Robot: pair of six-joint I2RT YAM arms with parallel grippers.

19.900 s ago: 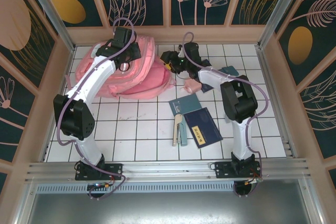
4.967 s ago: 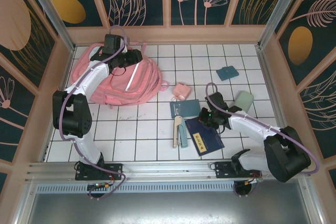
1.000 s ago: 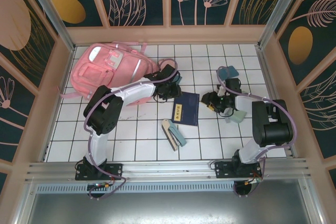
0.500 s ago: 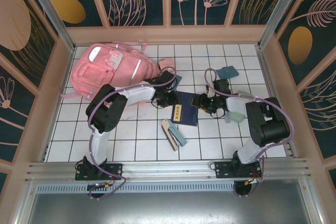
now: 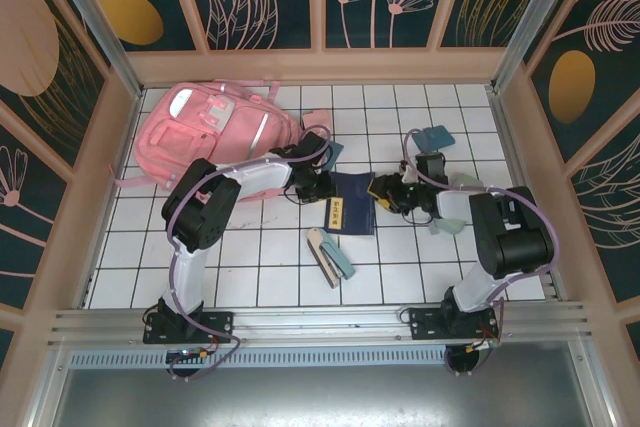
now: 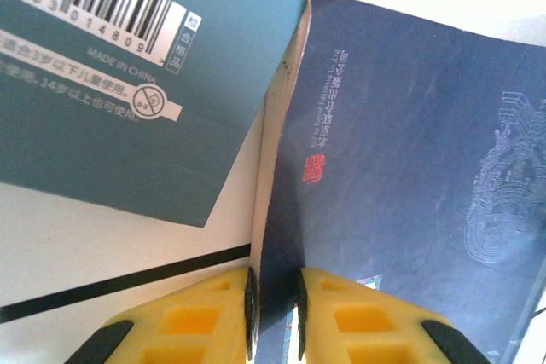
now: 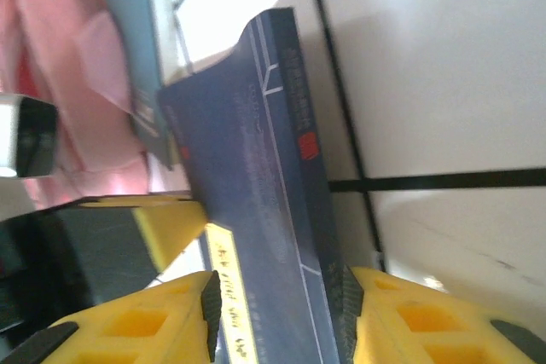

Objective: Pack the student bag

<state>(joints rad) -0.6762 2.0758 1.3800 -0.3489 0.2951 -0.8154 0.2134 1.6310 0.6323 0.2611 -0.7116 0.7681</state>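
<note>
one navy book (image 5: 352, 209) clamped by left pincer (image 6: 273, 296) with right pincer (image 7: 277, 291) closing on it, white tiled table (image 5: 250, 247).

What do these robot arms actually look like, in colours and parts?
The left arm and right arm have smooth white shells between chunky black joints, and a lilac cable loops alongside each. The left pincer and right pincer end in blocky yellow fingers with moulded hollows and dark inner pads.
</note>
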